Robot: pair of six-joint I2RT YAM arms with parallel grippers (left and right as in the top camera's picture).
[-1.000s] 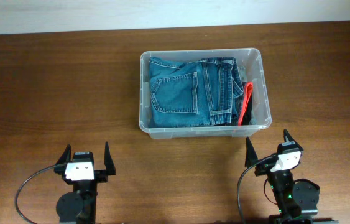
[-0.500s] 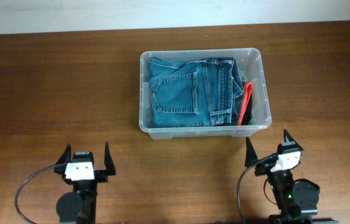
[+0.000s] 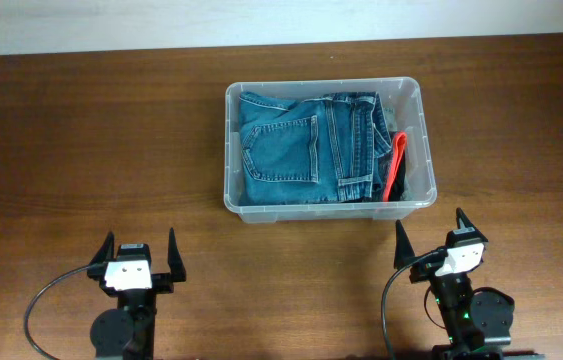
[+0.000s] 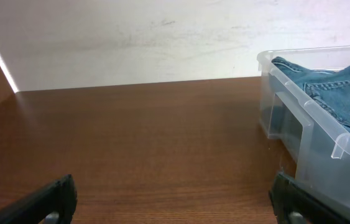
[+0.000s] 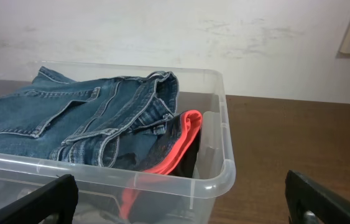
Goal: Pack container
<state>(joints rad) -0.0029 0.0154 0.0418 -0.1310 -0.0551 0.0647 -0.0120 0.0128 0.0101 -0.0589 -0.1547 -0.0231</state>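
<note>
Container (image 3: 311, 213), a clear plastic bin with rounded corners and a rolled rim, is set on the brown wooden table (image 3: 81, 150) just past the middle of the overhead view, toward 12 o'clock. Its long sides run from 9 to 3 o'clock. Folded blue jeans (image 3: 296, 150) are laid inside it, filling the floor from the 9 o'clock wall across the middle, with a back pocket turned upward. A narrow red piece of cloth (image 3: 395, 165) is tucked on edge between the jeans and the 3 o'clock wall, and some dark fabric (image 5: 190, 158) is seen below it in the right wrist view; what that fabric is cannot be told.

The left gripper (image 3: 141, 234) is parked at 7 o'clock, well apart from the bin, with its tips pointed toward 12 o'clock. Its fingers (image 4: 53, 199) are spread wide and nothing is held between them; only bare table is seen in the gap.

The right gripper (image 3: 429, 218) is parked at 5 o'clock, near the bin's 5 o'clock corner but not touching it. Its jaws are likewise spread wide and nothing is gripped. The bin's near wall is framed between the two dark fingertips (image 5: 327, 199) in the right wrist view.

A pale wall (image 3: 261, 20) is seen along the table's 12 o'clock edge.
</note>
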